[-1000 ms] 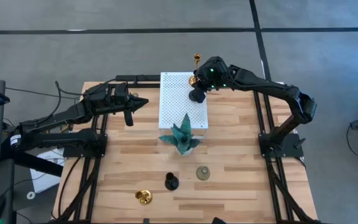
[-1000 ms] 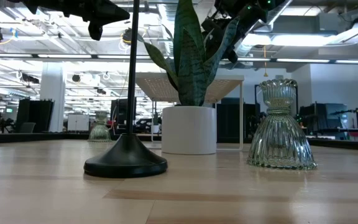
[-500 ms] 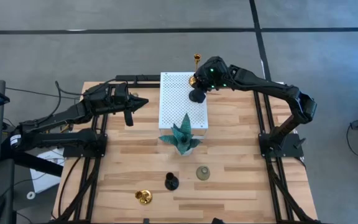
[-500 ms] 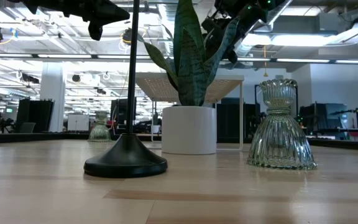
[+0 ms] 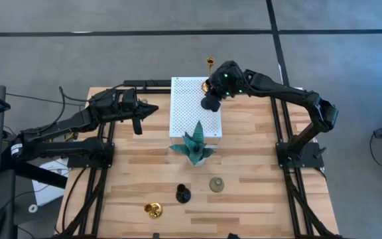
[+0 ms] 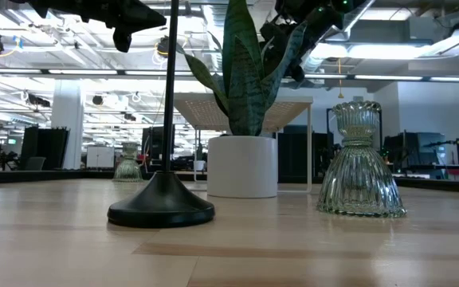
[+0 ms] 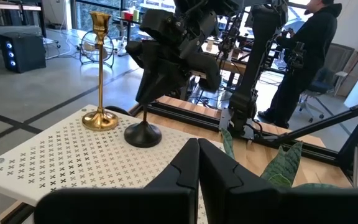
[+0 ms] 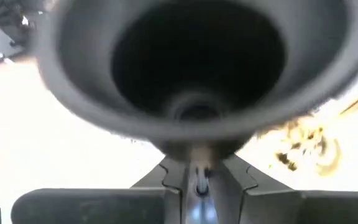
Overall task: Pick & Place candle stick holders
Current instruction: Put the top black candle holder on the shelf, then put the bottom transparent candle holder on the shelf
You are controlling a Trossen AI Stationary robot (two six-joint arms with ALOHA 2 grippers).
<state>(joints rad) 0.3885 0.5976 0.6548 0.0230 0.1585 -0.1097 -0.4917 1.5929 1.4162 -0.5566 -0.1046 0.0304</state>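
My right gripper is over the far right corner of the white perforated board, slightly open around a black candle stick holder. A gold stemmed holder stands on its base on the board just beside it. My left gripper is shut and empty, up in the air left of the board. Near the front edge a second black holder and a grey-green bell-shaped one stand upright. A second gold holder lies there. Another grey-green holder shows far off in the low view. My right gripper has the black holder's thin stem loosely between its two fingers, just under the top cup. The fingers come from above, slanting in from the table's right. The holder is about upright, its round base on the board.
A teal spiky plant ornament in a white pot stands at the board's near edge, between the board and the front holders. Bare wood lies left of the board and at the right front of the table.
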